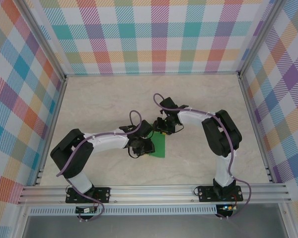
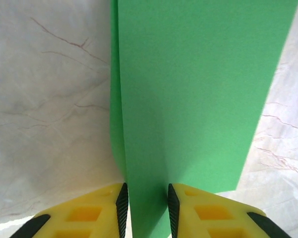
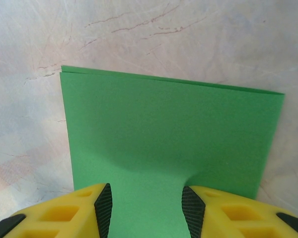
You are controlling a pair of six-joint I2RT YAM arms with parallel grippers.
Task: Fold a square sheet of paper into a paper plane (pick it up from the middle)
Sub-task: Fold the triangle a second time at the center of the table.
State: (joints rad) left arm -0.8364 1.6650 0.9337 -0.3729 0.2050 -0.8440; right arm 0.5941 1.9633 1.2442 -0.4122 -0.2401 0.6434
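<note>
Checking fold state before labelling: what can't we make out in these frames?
- Top view: left gripper and right gripper cover much of the square sheet of paper; its full outline and creases are hidden.
- Left wrist view: the sheet is cut off by the top edge; its near end sits behind the fingers.
- Right wrist view: near edge hidden likewise.
- Both wrist views: grip or mere straddle, can't tell.

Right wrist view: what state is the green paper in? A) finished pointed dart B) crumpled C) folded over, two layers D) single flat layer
C: the green paper shows two stacked edges along its far side, slightly offset at the far-left corner.
</note>
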